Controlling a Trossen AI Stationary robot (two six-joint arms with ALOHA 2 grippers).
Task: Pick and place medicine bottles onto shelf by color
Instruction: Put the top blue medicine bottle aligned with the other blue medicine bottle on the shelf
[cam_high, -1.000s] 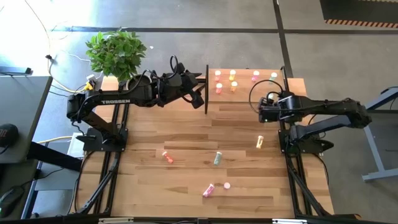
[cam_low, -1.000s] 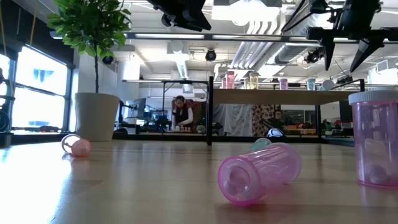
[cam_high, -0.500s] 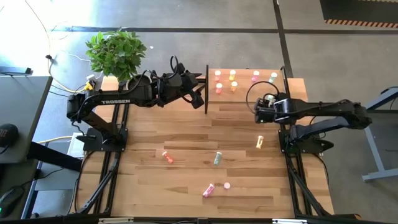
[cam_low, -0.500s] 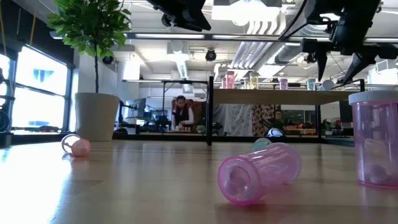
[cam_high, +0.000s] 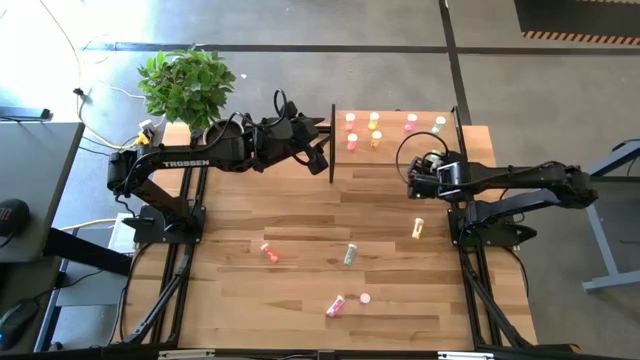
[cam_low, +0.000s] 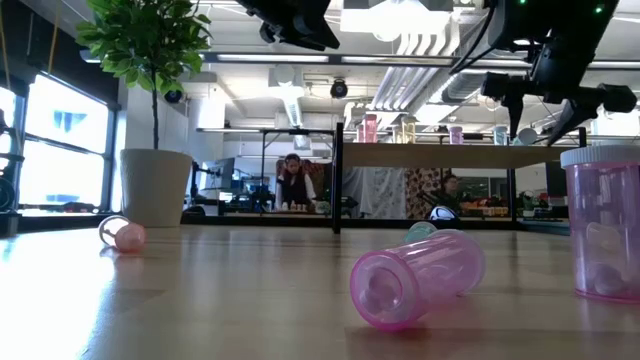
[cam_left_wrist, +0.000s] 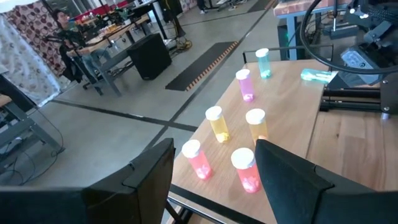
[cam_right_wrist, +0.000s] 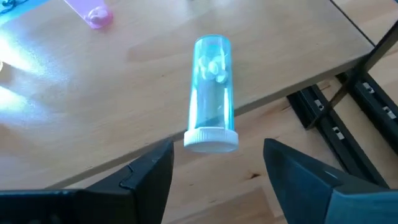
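The shelf (cam_high: 400, 150) stands at the table's far right, with its black panel (cam_high: 332, 145) on its left side. Several bottles stand upright on it in red, yellow, pink and green (cam_left_wrist: 216, 123). A pale green bottle (cam_right_wrist: 211, 93) lies on its side at the shelf's near edge, its white cap (cam_right_wrist: 211, 138) past the edge; it also shows in the left wrist view (cam_left_wrist: 317, 75). My right gripper (cam_right_wrist: 214, 180) is open and empty, just off that cap. My left gripper (cam_left_wrist: 214, 186) is open and empty, held up left of the panel (cam_high: 318, 152).
Loose bottles lie on the tabletop: orange-red (cam_high: 269, 252), green (cam_high: 350, 255), yellow (cam_high: 418, 228) and pink (cam_high: 335, 305), with a small pink one (cam_high: 365, 298) standing beside the last. A potted plant (cam_high: 187, 85) stands at the far left corner. People show in the room behind.
My right gripper has stayed by the shelf's near edge, and has come down a little. My left arm has kept still.
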